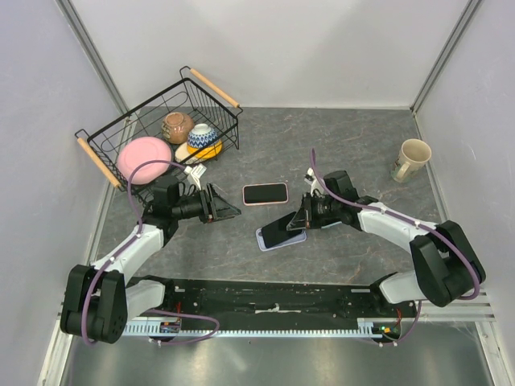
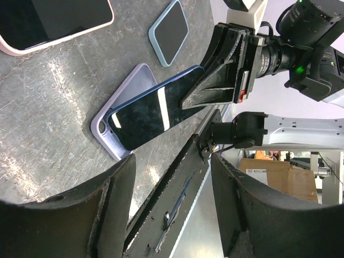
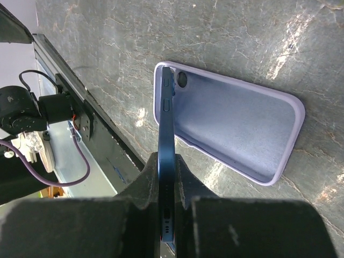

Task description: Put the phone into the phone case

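A dark blue phone [image 1: 283,227] is pinched on edge in my right gripper [image 1: 302,219], which is shut on its near end. The phone is tilted, its far end resting at the camera-hole end of the open lilac phone case [image 1: 275,240], which lies flat on the table. The right wrist view shows the phone [image 3: 166,123] edge-on beside the empty case [image 3: 236,126]. In the left wrist view the phone [image 2: 153,110] leans over the case [image 2: 110,137]. My left gripper [image 1: 223,211] is open and empty, left of the case, and its fingers [image 2: 110,215] frame the view.
A pink-edged phone [image 1: 265,194] lies flat behind the case. A small blue-edged phone or case [image 2: 169,32] lies past the lilac case. A wire basket [image 1: 165,141] with bowls stands at the back left. A mug [image 1: 411,158] stands at the right.
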`<state>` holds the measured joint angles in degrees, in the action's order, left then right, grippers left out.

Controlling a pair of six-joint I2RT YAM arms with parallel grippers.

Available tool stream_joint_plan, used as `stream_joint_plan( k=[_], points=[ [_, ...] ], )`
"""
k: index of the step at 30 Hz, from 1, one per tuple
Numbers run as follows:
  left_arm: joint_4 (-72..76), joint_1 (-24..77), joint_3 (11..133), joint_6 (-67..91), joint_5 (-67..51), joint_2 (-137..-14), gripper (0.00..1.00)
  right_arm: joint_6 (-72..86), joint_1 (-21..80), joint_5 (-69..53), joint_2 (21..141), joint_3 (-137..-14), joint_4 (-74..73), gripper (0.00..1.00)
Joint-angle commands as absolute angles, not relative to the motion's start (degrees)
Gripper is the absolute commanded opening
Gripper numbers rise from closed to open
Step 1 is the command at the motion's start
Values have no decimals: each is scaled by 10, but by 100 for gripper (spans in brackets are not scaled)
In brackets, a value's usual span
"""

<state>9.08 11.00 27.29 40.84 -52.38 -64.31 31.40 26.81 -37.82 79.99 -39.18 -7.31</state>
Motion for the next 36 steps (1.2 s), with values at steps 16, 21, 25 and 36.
stream_joint_plan(
  k=[16,21,25,36],
  points=[
    [79,109,287,390,-515,-635,64,331,276,-396,856,-323,38,0],
    [55,109,292,377,-497,-621,64,363,277,-379,852,-299,48,0],
    [46,109,292,371,-490,-618,64,395,283,-376,847,-275,71,0],
    [26,126,312,352,-475,-635,63,505,323,-339,824,-275,109,0]
  ],
)
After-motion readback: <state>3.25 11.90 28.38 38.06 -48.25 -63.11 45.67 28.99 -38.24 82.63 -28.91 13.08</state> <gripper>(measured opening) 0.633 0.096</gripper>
